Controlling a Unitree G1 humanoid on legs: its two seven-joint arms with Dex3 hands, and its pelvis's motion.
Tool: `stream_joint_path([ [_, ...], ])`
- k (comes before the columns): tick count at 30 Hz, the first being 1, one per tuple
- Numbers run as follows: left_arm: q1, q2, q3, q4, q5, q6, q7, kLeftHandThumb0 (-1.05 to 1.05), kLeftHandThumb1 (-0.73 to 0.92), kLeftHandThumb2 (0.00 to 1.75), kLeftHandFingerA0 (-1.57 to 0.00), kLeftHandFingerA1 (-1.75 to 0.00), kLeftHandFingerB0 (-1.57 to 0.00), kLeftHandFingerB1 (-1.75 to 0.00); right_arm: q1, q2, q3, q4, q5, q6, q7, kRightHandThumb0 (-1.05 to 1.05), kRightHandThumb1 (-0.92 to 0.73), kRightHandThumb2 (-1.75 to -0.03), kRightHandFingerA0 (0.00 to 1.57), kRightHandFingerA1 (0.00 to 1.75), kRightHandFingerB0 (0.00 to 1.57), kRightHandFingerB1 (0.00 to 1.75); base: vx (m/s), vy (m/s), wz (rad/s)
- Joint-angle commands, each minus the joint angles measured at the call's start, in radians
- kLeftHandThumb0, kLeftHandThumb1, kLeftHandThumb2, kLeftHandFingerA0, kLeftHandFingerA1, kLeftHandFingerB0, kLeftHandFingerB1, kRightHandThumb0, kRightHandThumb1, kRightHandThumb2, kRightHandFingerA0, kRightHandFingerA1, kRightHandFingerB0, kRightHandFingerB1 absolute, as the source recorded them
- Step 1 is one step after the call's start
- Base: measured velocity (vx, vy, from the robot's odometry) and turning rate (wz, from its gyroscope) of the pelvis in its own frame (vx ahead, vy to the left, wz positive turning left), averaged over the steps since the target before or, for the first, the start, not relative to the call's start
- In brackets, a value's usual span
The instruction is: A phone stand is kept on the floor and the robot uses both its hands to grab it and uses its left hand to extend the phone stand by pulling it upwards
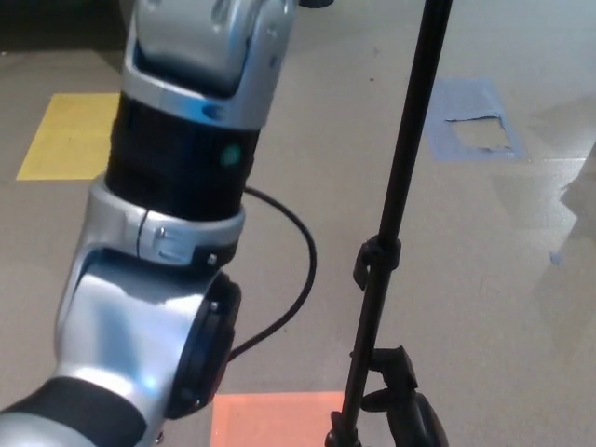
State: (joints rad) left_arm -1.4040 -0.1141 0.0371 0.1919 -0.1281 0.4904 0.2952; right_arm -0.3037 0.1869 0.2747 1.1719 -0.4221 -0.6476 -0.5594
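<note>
The phone stand (pixel 402 158) is a thin black pole running from the top edge down to the bottom edge right of centre, with a black clamp collar (pixel 377 263) partway down. My right hand (pixel 408 414) is out of view. My left arm (pixel 177 214), silver and black, fills the left half and rises out of the top of the picture. Its hand is above the frame and hidden. The stand's base is out of sight.
A black cable (pixel 296 270) loops from my left arm across the grey floor. On the floor lie a yellow patch (pixel 70 135) at the left, an orange patch (pixel 275 419) at the bottom and a blue taped patch (pixel 475 121) at the upper right.
</note>
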Motion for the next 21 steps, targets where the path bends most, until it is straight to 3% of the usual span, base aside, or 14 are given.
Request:
stream_joint_path([
  [1, -0.245, 0.013, 0.098, -0.06, -0.023, -0.181, 0.053, -0.22, 0.62, 0.66, -0.99, -1.75, -0.77, -1.75, 0.054, -0.032, -0.009, 0.035, 0.01, -0.093, -0.014, -0.91, -0.73, -0.77, 1.33, 1.34, 1.32, 1.24, 0.0, 0.0, 0.0],
  [2, -0.244, 0.013, 0.1, -0.062, -0.024, -0.18, 0.051, -0.22, 0.62, 0.66, -0.99, -1.75, -0.76, -1.75, 0.054, -0.031, -0.009, 0.035, 0.01, -0.09, -0.014, -0.89, -0.83, -0.65, 1.33, 1.29, 1.23, 1.01, 0.0, 0.0, 0.0],
  [3, -0.236, 0.025, 0.101, -0.066, -0.018, -0.18, 0.037, -0.21, 0.63, 0.66, -0.98, -1.75, -0.76, -1.75, 0.044, -0.026, -0.012, 0.037, 0.014, -0.085, -0.004, -0.94, -0.68, -1.07, 1.46, 1.36, 1.2, 1.11, 0.0, 0.0, 0.0],
  [8, -0.229, 0.041, 0.093, -0.084, 0.021, -0.147, 0.043, -0.23, 0.63, 0.67, -0.94, -1.72, -0.7, -1.74, 0.034, -0.025, -0.004, 0.044, -0.005, -0.099, -0.029, -0.81, -0.61, -1.06, 1.45, 1.36, 1.31, 1.2, 0.0, 0.0, 0.0],
  [9, -0.228, 0.049, 0.083, -0.083, 0.037, -0.143, 0.041, -0.35, 0.62, 0.61, -0.88, -1.71, -0.77, -1.61, 0.032, -0.025, -0.004, 0.046, -0.005, -0.099, -0.03, -0.87, -0.83, -0.65, 1.34, 1.32, 1.28, 1.09, 0.0, 0.0, 0.0],
  [10, -0.221, 0.084, 0.055, -0.095, 0.063, -0.114, 0.002, -0.68, 0.55, 0.57, -0.69, -0.78, -0.56, -0.51, 0.026, -0.023, -0.007, 0.048, 0.0, -0.1, -0.022, -0.53, -0.49, -1.08, 1.45, 1.36, 1.49, 1.35, 0.0, 0.0, 0.0],
  [11, -0.212, 0.123, 0.026, -0.112, 0.076, -0.075, -0.054, -0.68, 0.55, 0.57, -0.69, -0.78, -0.56, -0.51, 0.018, -0.021, -0.011, 0.05, 0.007, -0.103, -0.011, -0.53, -0.49, -1.08, 1.45, 1.36, 1.49, 1.35, 0.0, 0.0, 0.0],
  [12, -0.208, 0.167, 0.011, -0.134, 0.036, -0.011, -0.144, -0.78, 0.58, 0.58, -0.35, -0.56, -0.27, -0.31, 0.019, -0.021, -0.014, 0.053, 0.012, -0.108, -0.002, -0.55, -0.5, -1.08, 1.46, 1.37, 1.5, 1.36, 0.0, 0.0, 0.0],
  [13, -0.207, 0.202, 0.001, -0.144, 0.008, 0.038, -0.206, -0.8, 0.46, 0.93, 0.0, -0.36, -0.07, -0.29, 0.015, -0.021, -0.013, 0.055, 0.01, -0.108, -0.006, -0.54, -0.49, -1.08, 1.45, 1.36, 1.49, 1.35, 0.0, 0.0, 0.0],
  [14, -0.2, 0.221, -0.003, -0.156, -0.013, 0.068, -0.236, -0.85, 0.49, 0.95, -0.08, -0.13, -0.08, -0.15, 0.013, -0.022, -0.012, 0.057, 0.006, -0.107, -0.01, -0.81, -0.62, -1.06, 1.46, 1.37, 1.27, 1.17, 0.0, 0.0, 0.0],
  [17, -0.169, 0.258, -0.044, -0.17, 0.02, 0.049, -0.252, -0.94, 0.5, 0.99, 0.0, -0.07, 0.0, -0.06, 0.012, -0.027, -0.01, 0.054, 0.002, -0.103, -0.015, -0.87, -0.83, -0.65, 1.32, 1.18, 1.17, 0.89, 0.0, 0.0, 0.0],
  [19, -0.158, 0.291, -0.067, -0.182, 0.041, 0.058, -0.261, -1.05, 0.62, 1.07, 0.0, -0.02, 0.0, -0.01, 0.001, -0.021, -0.021, 0.046, 0.02, -0.091, 0.016, -0.88, -0.62, -1.03, 1.42, 1.32, 1.26, 1.18, 0.0, 0.0, 0.0],
  [20, -0.154, 0.303, -0.074, -0.188, 0.043, 0.065, -0.266, -1.05, 0.63, 1.08, 0.0, -0.04, 0.0, 0.0, -0.005, -0.023, -0.028, 0.042, 0.03, -0.095, 0.032, -0.92, -0.63, -1.01, 1.42, 1.35, 1.23, 1.16, 0.0, 0.0, 0.0],
  [21, -0.142, 0.312, -0.08, -0.196, 0.044, 0.07, -0.266, -1.05, 0.62, 1.1, 0.0, -0.08, 0.0, 0.0, -0.013, -0.032, -0.031, 0.036, 0.032, -0.101, 0.04, -0.54, -0.49, -1.08, 1.45, 1.36, 1.5, 1.36, 0.0, 0.0, 0.0],
])
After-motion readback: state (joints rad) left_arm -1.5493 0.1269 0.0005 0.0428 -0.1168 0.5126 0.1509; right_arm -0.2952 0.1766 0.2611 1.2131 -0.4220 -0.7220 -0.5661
